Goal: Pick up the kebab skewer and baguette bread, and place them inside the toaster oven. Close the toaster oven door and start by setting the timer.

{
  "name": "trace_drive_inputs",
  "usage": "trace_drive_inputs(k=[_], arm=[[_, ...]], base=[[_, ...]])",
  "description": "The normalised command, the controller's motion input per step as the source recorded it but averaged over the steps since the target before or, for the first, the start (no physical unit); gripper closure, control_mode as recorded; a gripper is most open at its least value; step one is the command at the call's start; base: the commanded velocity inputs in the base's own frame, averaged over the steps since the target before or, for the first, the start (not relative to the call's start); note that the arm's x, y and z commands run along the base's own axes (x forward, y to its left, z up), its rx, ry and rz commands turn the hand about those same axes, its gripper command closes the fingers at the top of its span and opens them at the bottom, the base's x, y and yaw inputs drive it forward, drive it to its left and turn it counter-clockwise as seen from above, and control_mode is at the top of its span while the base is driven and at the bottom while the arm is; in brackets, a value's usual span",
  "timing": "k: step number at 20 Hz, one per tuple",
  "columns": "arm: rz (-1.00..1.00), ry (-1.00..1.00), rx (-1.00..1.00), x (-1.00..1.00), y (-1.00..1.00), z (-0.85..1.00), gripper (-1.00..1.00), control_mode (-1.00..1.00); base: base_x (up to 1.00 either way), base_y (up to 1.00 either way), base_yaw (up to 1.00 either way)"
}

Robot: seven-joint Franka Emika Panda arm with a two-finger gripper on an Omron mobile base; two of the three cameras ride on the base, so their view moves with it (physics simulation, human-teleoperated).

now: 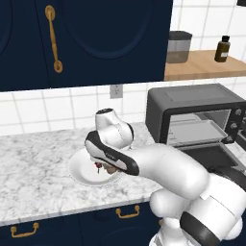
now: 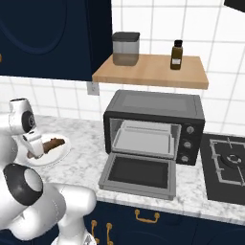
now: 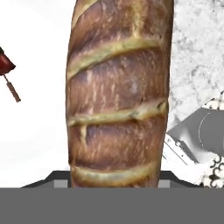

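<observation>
one baguette bread [image 3: 117,96] between end effector [image 2: 35,149] fingers, over white plate [image 1: 81,172]

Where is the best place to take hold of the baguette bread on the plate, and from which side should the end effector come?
Probably across its narrow width near the middle, coming from above. The baguette bread is long and lies flat on the white plate, so its two long sides are free. The end effector already straddles it this way. The kebab skewer lies apart beside it.
</observation>
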Motion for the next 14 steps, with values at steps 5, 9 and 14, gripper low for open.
trace_drive_inputs(k=[5,9,14], arm=[[0.27,0.05,0.00,-0.37,-1.00,0.57,1.00,-1.00],[0.27,0.06,0.00,-0.11,-1.00,0.38,1.00,-1.00],[0.24,0.02,0.00,-0.13,-1.00,0.14,1.00,-1.00]], base=[[0.00,0.00,0.00],[0.00,0.00,0.00],[0.00,0.00,0.00]])
